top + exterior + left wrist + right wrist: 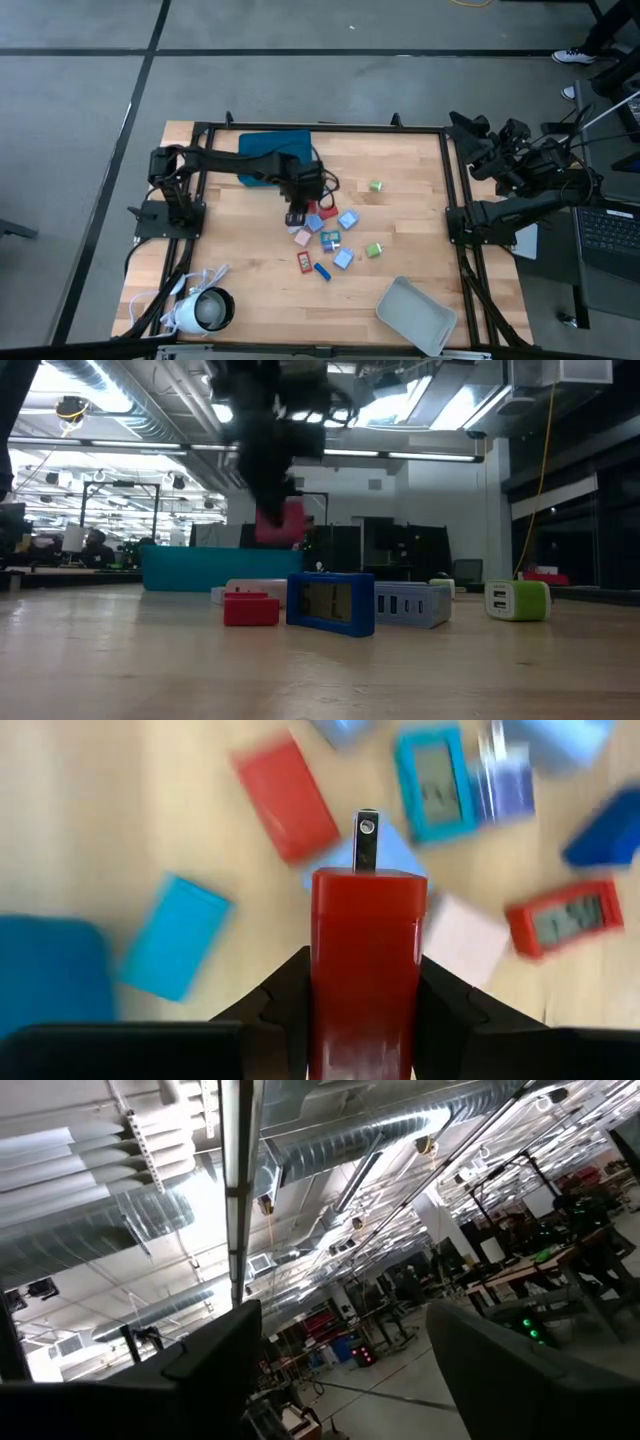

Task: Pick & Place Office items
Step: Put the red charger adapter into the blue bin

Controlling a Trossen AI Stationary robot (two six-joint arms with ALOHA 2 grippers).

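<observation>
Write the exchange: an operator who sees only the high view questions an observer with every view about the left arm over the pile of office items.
Operator: Is the left end effector holding anything?
Observer: Yes. The left wrist view shows the left end effector shut on a red plug block, metal prong pointing forward.
Operator: Is that block off the wood?
Observer: Yes. In the low view it hangs well above the table, higher than the blue clock standing there.
</observation>
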